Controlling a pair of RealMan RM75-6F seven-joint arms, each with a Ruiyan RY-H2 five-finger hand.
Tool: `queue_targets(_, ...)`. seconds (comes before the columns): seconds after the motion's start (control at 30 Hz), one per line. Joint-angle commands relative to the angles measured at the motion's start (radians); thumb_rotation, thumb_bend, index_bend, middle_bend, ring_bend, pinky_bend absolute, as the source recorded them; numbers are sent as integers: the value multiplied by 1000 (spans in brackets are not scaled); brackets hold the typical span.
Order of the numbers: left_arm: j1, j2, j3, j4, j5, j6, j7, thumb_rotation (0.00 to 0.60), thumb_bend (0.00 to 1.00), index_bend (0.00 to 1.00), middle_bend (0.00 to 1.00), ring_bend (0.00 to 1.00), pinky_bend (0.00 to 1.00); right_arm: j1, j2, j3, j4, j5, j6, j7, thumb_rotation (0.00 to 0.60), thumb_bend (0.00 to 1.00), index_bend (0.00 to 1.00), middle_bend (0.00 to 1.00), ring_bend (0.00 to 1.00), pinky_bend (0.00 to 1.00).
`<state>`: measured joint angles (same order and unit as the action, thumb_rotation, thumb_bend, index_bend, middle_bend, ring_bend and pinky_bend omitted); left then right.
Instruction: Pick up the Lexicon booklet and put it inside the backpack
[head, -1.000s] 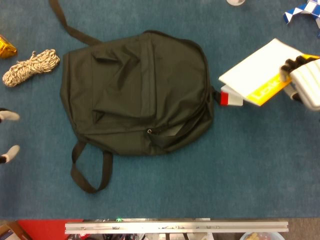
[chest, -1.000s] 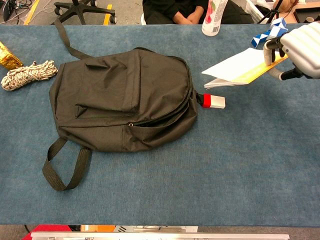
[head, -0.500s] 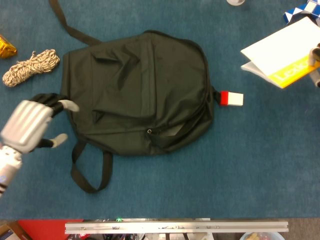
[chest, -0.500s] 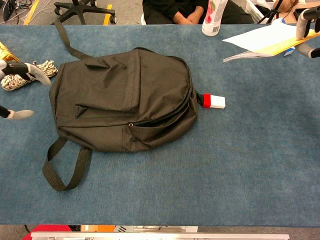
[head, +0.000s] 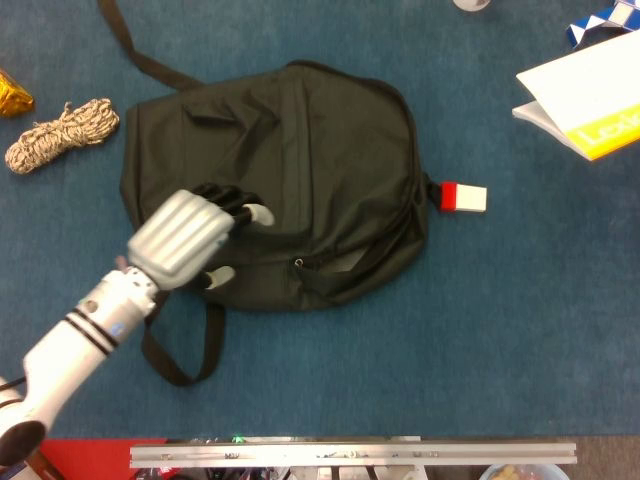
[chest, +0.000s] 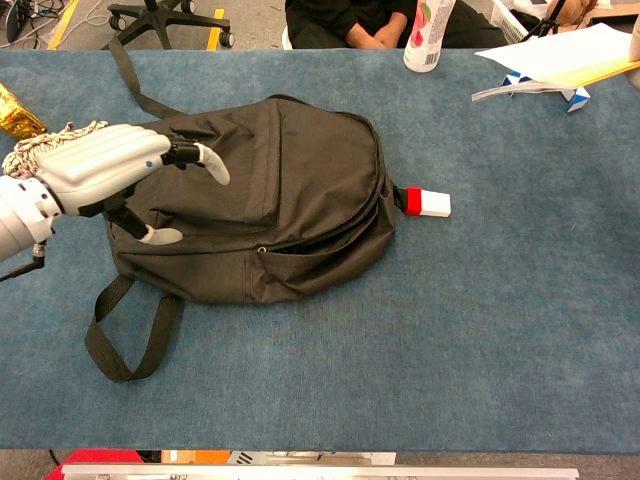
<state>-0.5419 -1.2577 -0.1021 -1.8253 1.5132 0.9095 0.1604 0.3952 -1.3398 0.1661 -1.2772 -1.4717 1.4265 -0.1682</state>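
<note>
Soft black fabric backpack (head: 290, 180) lying flat on blue carpeted table (head: 480, 330), silver left hand (head: 185, 240) above its lower pocket with fingers spread and empty, white-and-yellow booklet (head: 585, 95) lifted at far right, right hand (chest: 635, 40) barely visible, grip unclear, coiled rope (head: 60, 133) top left.

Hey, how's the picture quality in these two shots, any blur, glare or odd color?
Head view: sharp, tinted a deeper blue, soft even light; the booklet runs off the right edge. Chest view: paler and evenly lit, the black backpack keeps little fold detail, the left hand is slightly soft. No glare in either.
</note>
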Motion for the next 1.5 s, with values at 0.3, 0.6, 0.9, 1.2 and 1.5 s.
queue_targets(0.3,-128,-177,-42,-10,-260,-74,269,600,168,212,201,204,273,0,-1,7,9,7,-9,15,600,691,702,622,564,759)
queue_targets(0.6,-221,-313,-52,60,-462,-49,442,600,168,165,173,169,272,1,-7,7,12,6,-18,19,600,691,702,622,566,759)
queue_targets(0.9,-306,-418,-65,110,-644,-7,543,600,168,35,103,107,264,2,-4,14,-2,10,-18,15,600,691,702,622,567,761)
queue_targets(1.2,-373,-491,-65,151,-762,50,617,600,168,0,61,72,256,-2,-4,18,2,14,-16,31,600,691,704,622,568,762)
queue_targets(1.5,-443,-562,-91,185,-862,117,695,600,169,0,29,42,247,-2,-2,20,1,16,-19,38,600,691,705,622,570,763)
